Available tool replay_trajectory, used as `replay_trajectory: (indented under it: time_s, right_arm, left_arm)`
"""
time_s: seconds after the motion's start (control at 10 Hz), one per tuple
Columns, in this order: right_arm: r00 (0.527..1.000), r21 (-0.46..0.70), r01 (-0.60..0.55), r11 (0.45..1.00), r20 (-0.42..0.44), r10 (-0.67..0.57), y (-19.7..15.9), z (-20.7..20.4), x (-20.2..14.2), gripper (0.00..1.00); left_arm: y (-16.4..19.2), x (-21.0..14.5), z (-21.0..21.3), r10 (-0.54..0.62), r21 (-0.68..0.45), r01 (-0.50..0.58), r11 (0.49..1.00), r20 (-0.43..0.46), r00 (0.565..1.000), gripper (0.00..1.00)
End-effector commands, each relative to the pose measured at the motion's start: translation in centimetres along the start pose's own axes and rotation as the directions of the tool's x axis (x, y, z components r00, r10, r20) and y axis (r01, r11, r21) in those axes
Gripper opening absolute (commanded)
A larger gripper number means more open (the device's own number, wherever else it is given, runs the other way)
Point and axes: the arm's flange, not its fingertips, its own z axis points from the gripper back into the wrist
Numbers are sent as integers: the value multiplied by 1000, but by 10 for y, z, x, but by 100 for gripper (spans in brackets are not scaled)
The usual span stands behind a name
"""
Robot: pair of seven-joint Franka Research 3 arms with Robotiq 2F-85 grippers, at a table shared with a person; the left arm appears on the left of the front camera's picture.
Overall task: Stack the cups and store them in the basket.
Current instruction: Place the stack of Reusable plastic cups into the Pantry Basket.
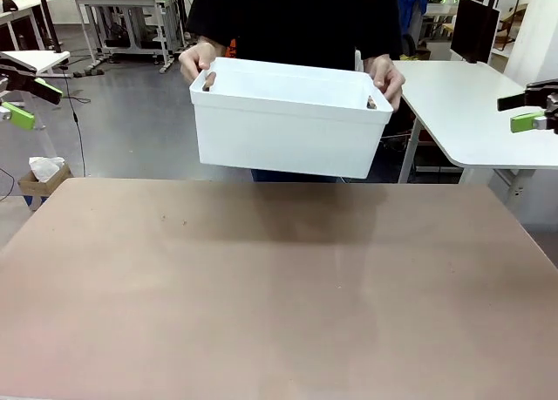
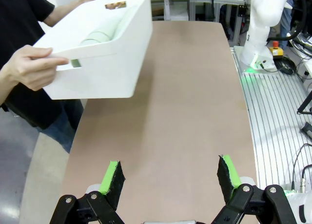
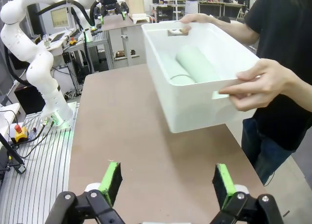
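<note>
Front view: a person at the far side of the table (image 1: pixel 279 287) holds the basket (image 1: pixel 288 125) lifted clear of the tabletop, one hand (image 1: pixel 199 62) on the short end at picture left and the other hand (image 1: pixel 385 76) on the short end at picture right, fingers through the handle slots. The basket hangs above the table's far edge and casts a soft shadow on the brown surface below it. Right wrist view: the cups (image 3: pixel 195 65) lie on their side inside the basket as a pale mint-green stack resting along its floor — how many are nested cannot be told. Left wrist view: part of the same green stack shows over the basket's near wall, and the basket sits tilted, above the far corner of the table. Left gripper (image 2: pixel 170 177): jaws spread wide with nothing between the green pads, held well apart from the basket above bare tabletop. Right gripper (image 3: pixel 168 180): likewise spread wide and empty, pointing toward the basket but not touching it. In the front view each gripper appears at its own picture edge — the left at the left margin, the right at the right margin — both raised off the table and far from the person's hands.
</note>
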Motion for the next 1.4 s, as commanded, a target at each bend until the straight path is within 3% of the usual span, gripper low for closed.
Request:
replay_trajectory:
  time_s: [0.0,1.3]
  right_arm:
    - [1000,-15,14,1000,16,-14,2,-1,3,100]
    - [1000,-15,14,1000,16,-14,2,-1,3,100]
  left_arm:
    - [-2,4,-2,6,4,-6,1000,8,1000,100]
    - [-2,4,-2,6,4,-6,1000,8,1000,100]
